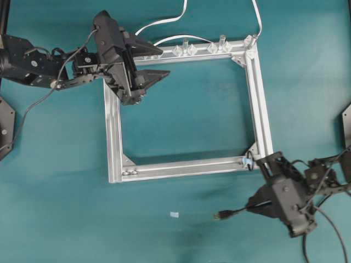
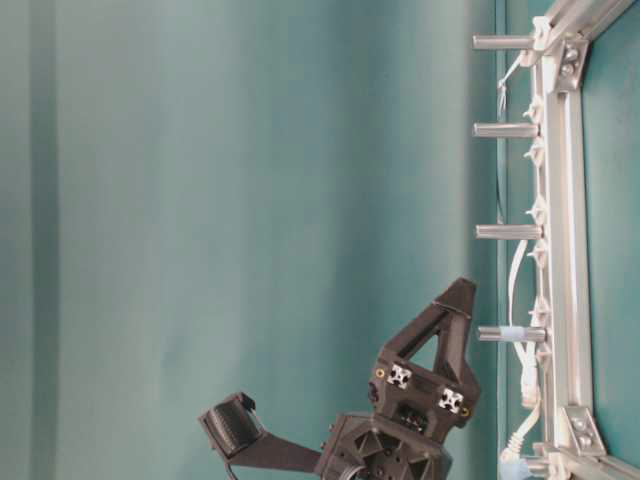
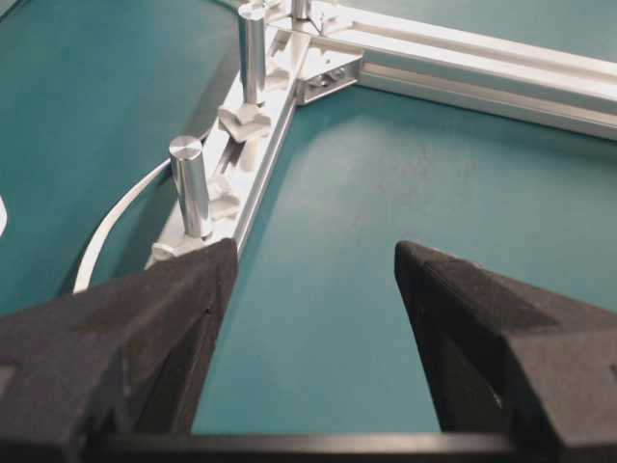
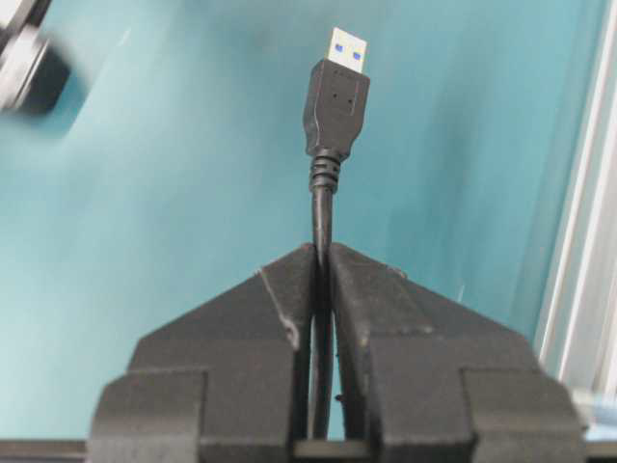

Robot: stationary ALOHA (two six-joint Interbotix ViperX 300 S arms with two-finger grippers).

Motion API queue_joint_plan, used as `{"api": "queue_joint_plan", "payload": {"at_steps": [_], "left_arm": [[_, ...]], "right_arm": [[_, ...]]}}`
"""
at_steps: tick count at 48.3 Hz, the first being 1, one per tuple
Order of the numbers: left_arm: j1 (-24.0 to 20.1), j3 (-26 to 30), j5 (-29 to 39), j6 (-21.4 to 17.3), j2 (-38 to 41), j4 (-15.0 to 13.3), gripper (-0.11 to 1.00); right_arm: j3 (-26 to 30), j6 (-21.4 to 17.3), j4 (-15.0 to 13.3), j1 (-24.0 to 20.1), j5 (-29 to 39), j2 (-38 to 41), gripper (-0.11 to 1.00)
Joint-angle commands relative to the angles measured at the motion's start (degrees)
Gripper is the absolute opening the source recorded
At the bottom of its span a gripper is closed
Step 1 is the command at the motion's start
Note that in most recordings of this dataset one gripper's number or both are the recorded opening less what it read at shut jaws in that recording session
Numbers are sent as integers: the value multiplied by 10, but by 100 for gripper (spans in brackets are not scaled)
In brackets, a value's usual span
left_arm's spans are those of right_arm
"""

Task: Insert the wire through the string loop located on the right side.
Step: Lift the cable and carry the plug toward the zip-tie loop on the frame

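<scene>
surface: teal table | on it: silver aluminium frame, white flat cable, small pale scrap

Light is even and fairly bright, falling from above onto the teal surface. The frame casts soft shadows inward and shows mild glare on its metal. In the right wrist view the plug is sharp, with a dark blurred shape at the upper left corner. The left wrist view shows the frame sharply.
</scene>
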State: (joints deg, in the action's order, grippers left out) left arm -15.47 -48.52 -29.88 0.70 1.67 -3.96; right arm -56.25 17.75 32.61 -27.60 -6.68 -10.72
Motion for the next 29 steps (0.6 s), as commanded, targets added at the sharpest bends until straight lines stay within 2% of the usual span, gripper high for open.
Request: {"api": "queue_joint_plan", "payload": {"at_steps": [1, 29], "left_arm": [[1, 10, -3, 4, -14, 2, 72], [1, 10, -3, 5, -13, 2, 72]], "right_arm": [[-11, -2, -2, -6, 5, -31, 6], [-141, -2, -2, -11, 37, -200, 6]]}}
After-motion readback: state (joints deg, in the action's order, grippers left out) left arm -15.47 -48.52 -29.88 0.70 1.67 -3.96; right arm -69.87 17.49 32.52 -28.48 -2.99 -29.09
